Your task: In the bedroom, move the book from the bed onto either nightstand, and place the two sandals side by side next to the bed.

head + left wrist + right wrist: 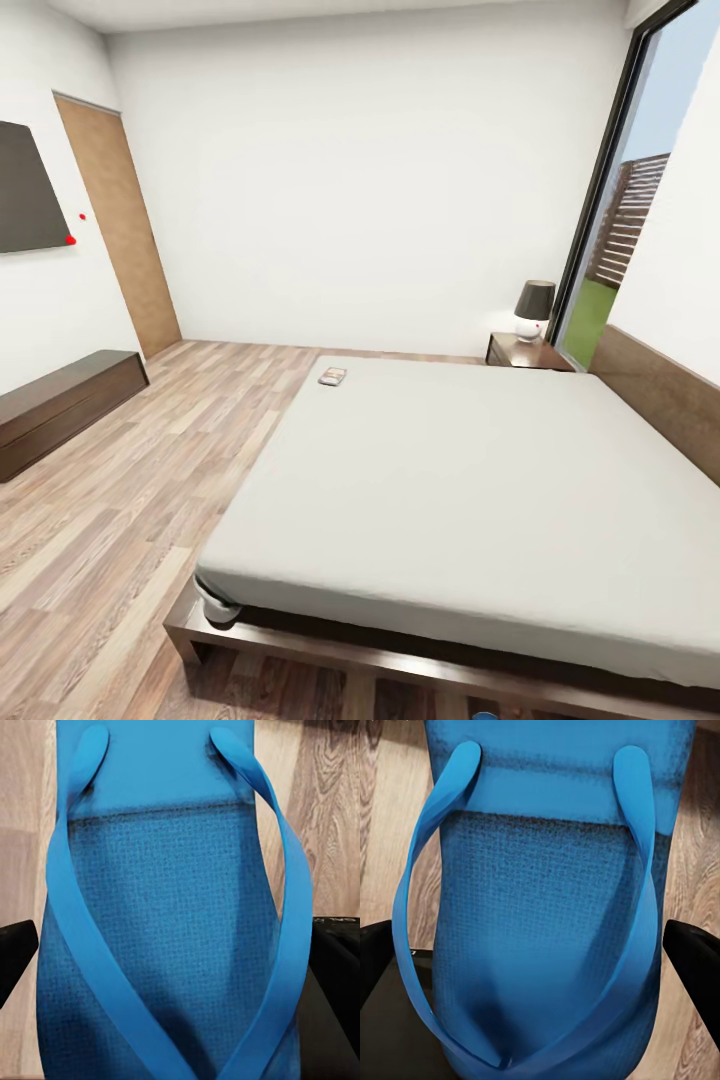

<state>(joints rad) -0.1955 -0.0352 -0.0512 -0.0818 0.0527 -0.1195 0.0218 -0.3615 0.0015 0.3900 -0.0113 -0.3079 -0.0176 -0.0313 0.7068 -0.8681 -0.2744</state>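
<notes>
no legible text, labels or signs

Book on bed far corner; nightstand behind bed, lamp on it.

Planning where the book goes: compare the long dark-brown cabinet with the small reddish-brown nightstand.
The long dark-brown cabinet stretches low along the TV wall, its top bare; the small reddish-brown nightstand is short and squarish, carrying a dark-shaded lamp. The cabinet stands across the floor from the white-mattressed bed; the nightstand sits beside it. Both are dark wood.
</notes>
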